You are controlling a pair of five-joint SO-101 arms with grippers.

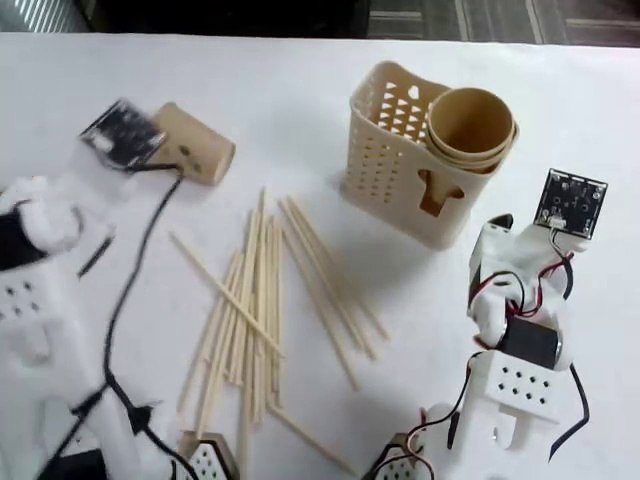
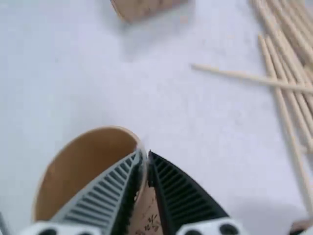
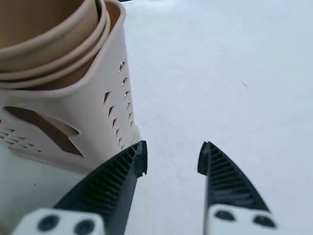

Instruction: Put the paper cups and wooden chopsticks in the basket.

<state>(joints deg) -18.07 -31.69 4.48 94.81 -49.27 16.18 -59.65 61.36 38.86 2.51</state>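
On the table (image 1: 300, 80), left gripper (image 2: 145, 156) with jaws clamped on the rim of a paper cup (image 2: 83, 164), a second cup (image 2: 139, 7) lying farther off on its side, and loose wooden chopsticks (image 1: 255, 300) strewn in the middle between the arms. Right gripper (image 3: 171, 159) low and just beside the basket (image 1: 400, 170), jaws parted and holding nothing. Inside the upright basket, a nested stack of cups (image 1: 470, 125) at the end nearest that gripper.
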